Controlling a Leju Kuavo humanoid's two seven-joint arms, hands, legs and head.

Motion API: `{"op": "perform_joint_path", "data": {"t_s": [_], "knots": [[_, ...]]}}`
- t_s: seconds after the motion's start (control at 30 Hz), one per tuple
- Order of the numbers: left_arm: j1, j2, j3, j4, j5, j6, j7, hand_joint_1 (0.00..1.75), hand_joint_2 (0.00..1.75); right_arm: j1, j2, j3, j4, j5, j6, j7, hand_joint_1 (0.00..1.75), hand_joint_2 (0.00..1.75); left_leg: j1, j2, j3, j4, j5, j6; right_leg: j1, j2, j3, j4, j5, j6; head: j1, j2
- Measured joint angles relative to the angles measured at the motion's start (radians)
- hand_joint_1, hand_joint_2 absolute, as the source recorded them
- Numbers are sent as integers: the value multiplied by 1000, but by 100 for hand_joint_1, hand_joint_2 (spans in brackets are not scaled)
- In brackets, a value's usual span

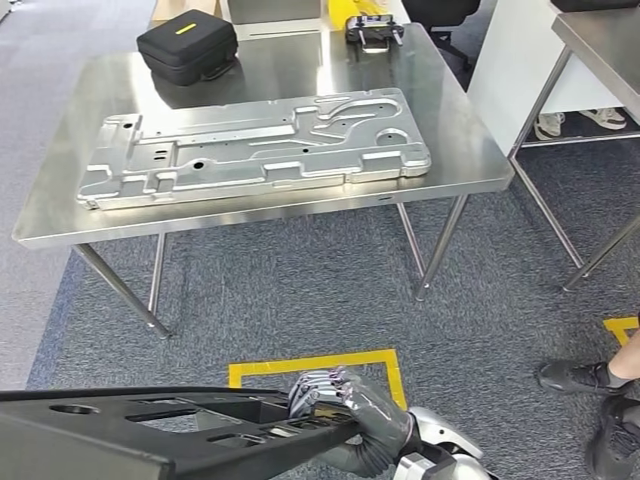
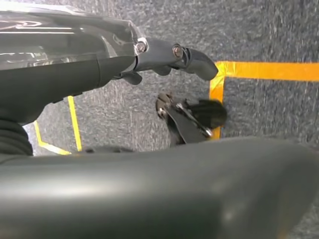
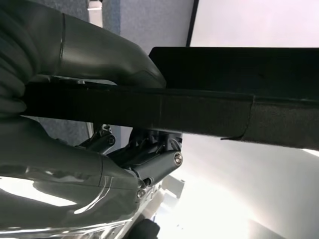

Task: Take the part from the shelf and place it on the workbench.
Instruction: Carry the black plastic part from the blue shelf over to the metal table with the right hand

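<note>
I carry a long black part [image 1: 151,430] level at the bottom of the head view. My right hand [image 1: 355,405] grips its right end, fingers curled over the top edge. In the right wrist view the part's edge [image 3: 211,109] runs between the thumb and the fingers of that hand [image 3: 75,55]. In the left wrist view my left hand [image 2: 169,55] stretches a finger out, and its thumb is the broad blurred shape below. The steel workbench [image 1: 468,150] stands ahead across the carpet.
A large silver stamped panel [image 1: 256,150] takes up much of the bench. A black case [image 1: 187,45] and a controller [image 1: 375,28] lie at its far edge. Yellow floor tape [image 1: 317,362] marks the carpet. A person's feet [image 1: 573,377] are at the right, near a second table [image 1: 604,40].
</note>
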Motion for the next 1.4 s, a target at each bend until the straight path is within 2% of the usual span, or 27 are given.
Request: {"op": "perform_joint_path", "data": {"t_s": [0.03,0.07,0.13,0.2,0.27,0.33,0.37,0.4,0.47,0.5,0.53,0.57,0.6,0.67,0.7,0.77,0.87,0.93,1.0,1.03,1.07,1.13,1.17,1.2,1.3,1.37,1.4], "knots": [[1,0,0,0,0,0,0,0,175,1,0,0,0,0,0,0,175,175,0,0,-17,2,6,-1,0,3,11,0,-9,1,0,0],[2,0,0,0,0,0,0,0,175,1,0,0,0,0,1,-1,175,175,0,0,-20,-28,35,1,0,6,25,0,-18,2,0,0],[3,0,0,0,0,0,0,0,175,0,1,0,0,0,1,-2,175,175,-3,-3,-4,-133,126,11,0,11,53,-1,-37,6,0,0],[5,1,0,0,0,0,0,0,175,-1,1,0,0,0,1,-4,175,175,-10,-7,4,-199,169,24,0,16,68,-2,-53,16,0,0],[6,2,0,0,0,1,1,0,175,-1,2,1,0,0,1,-5,175,175,-16,-8,5,-213,165,34,0,20,76,-10,-64,29,-1,0],[3,2,0,0,0,2,0,0,175,-3,2,0,-2,0,1,-6,175,175,-11,-7,21,-231,171,44,1,19,87,-12,-77,40,-1,0],[0,2,0,0,0,3,0,0,175,-6,2,0,-4,0,1,-6,175,175,-7,-5,32,-241,170,50,2,16,80,7,-88,43,0,0],[-2,3,0,0,0,3,-1,0,175,-7,2,0,-4,0,1,-6,175,175,-5,-3,44,-250,167,56,2,13,59,49,-107,46,0,0],[-3,3,0,0,1,2,-1,0,175,-9,2,0,-4,1,1,-7,175,175,-5,-1,62,-255,155,62,2,9,-20,174,-144,51,1,0],[-3,3,0,0,1,2,-1,0,175,-8,2,0,-4,1,1,-7,175,175,-5,0,70,-255,147,63,2,9,-60,223,-146,53,1,0],[-2,3,0,0,1,2,0,0,175,-7,2,0,-3,2,1,-7,175,175,-4,0,80,-255,138,61,2,8,-86,241,-128,55,1,0],[-1,3,0,0,1,2,0,0,175,-6,2,0,-3,3,1,-7,175,175,-4,-1,93,-255,128,60,2,7,-93,221,-90,56,1,0],[0,3,0,0,1,2,0,0,175,-7,2,0,-3,3,1,-7,175,175,-4,-1,107,-255,118,57,2,6,-85,168,-37,56,1,0],[-1,3,0,0,1,2,0,0,175,-8,1,0,-2,4,1,-6,175,175,-4,-2,129,-256,101,50,5,1,-56,70,31,53,1,0],[-2,3,0,0,1,2,0,0,175,-8,1,0,-1,4,1,-6,175,175,-6,-2,132,-256,95,46,7,0,-46,39,38,49,2,0],[-3,3,0,0,1,2,1,0,175,-7,1,0,-1,4,0,-5,175,175,-8,-1,132,-259,91,38,11,1,-38,18,24,40,1,0],[-6,3,0,0,1,2,1,0,175,-5,1,0,-1,4,-2,-4,175,175,-8,0,127,-244,75,25,3,2,-25,4,11,22,0,0],[-6,3,0,0,1,2,1,0,175,-5,2,0,-1,4,-5,-4,175,175,-5,0,79,-153,39,15,-1,-1,-10,-1,2,11,-1,0],[-3,3,0,0,1,3,1,0,175,-1,1,0,-1,4,-8,-2,175,175,-2,0,-2,-25,5,9,-1,-2,3,-1,-10,6,-1,0],[-1,3,0,0,1,3,1,0,175,2,1,-1,-1,4,-9,-2,175,175,-2,0,-32,11,8,8,-1,-1,12,-1,-16,5,-1,0],[1,4,0,0,1,3,1,0,175,6,1,-1,-2,5,-10,-2,175,175,-2,0,-46,11,33,9,-1,1,22,-1,-23,6,-1,0],[2,4,0,0,2,3,1,0,175,9,1,-1,-3,5,-12,-2,175,175,-3,-1,-23,-86,124,16,0,4,48,-1,-41,9,-1,0],[2,4,0,0,2,3,1,0,175,9,1,-2,-4,6,-13,-2,175,175,-6,-2,-4,-138,160,21,0,5,59,-3,-49,12,-1,0],[1,4,0,0,2,3,1,0,175,10,1,-3,-6,7,-15,-1,175,175,-9,-2,11,-178,181,27,1,7,66,-4,-56,17,-1,0],[-1,4,0,0,2,4,3,0,175,12,1,-6,-14,11,-20,1,175,175,-16,-3,28,-216,167,43,0,8,71,-16,-63,34,-2,0],[-1,4,-1,0,2,5,4,0,175,13,0,-10,-20,14,-22,2,175,175,-10,-2,46,-241,158,50,1,5,75,-13,-72,43,-2,0],[-1,4,-1,0,2,5,4,0,175,14,0,-12,-22,16,-24,3,175,175,-6,-1,58,-253,156,53,1,4,66,12,-85,47,-2,0]]}}
